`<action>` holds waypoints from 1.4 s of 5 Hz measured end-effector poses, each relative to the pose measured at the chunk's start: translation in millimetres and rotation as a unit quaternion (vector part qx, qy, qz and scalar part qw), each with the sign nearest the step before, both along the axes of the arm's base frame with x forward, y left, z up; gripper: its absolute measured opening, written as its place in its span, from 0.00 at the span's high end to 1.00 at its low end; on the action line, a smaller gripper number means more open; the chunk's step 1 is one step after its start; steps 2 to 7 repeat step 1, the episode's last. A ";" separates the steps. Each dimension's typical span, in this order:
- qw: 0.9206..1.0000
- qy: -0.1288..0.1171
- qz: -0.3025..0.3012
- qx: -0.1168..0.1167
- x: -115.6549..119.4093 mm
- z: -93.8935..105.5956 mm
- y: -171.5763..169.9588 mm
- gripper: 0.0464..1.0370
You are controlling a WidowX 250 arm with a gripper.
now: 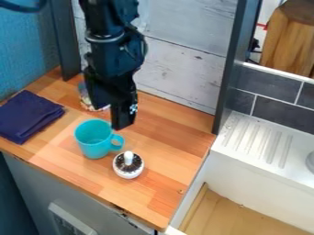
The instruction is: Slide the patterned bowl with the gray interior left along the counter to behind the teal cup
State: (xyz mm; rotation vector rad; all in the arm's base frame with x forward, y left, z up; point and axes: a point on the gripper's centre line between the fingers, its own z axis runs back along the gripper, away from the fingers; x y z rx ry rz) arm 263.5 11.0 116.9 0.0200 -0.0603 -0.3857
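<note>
The black gripper (122, 121) hangs from the top over the wooden counter, just above and behind a turquoise mug (92, 140). How its fingers stand is hidden from this angle. The mug is upright, its handle on the right side. Right beside the handle sits a small white round pot (128, 170) with a dark speckled top and a white knob standing up from it. Behind the gripper, partly covered by it, is a clear container (85, 98) with mixed contents. A folded dark blue cloth (27, 115) lies on the left.
The wooden counter (178, 137) ends at a front edge and at a right edge beside a white ridged drainboard (257, 137). A dark vertical post (228, 69) rises at the counter's back right corner, with a whitewashed plank wall (184, 55) behind. Another dark post stands at the back left.
</note>
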 end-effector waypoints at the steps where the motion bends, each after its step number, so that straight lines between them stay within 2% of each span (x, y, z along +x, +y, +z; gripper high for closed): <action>1: 1.000 0.015 0.006 0.007 -8.6 -8.3 -1.2 0.04; 7: 1.000 0.015 0.006 0.007 -8.6 -8.3 -1.2 0.04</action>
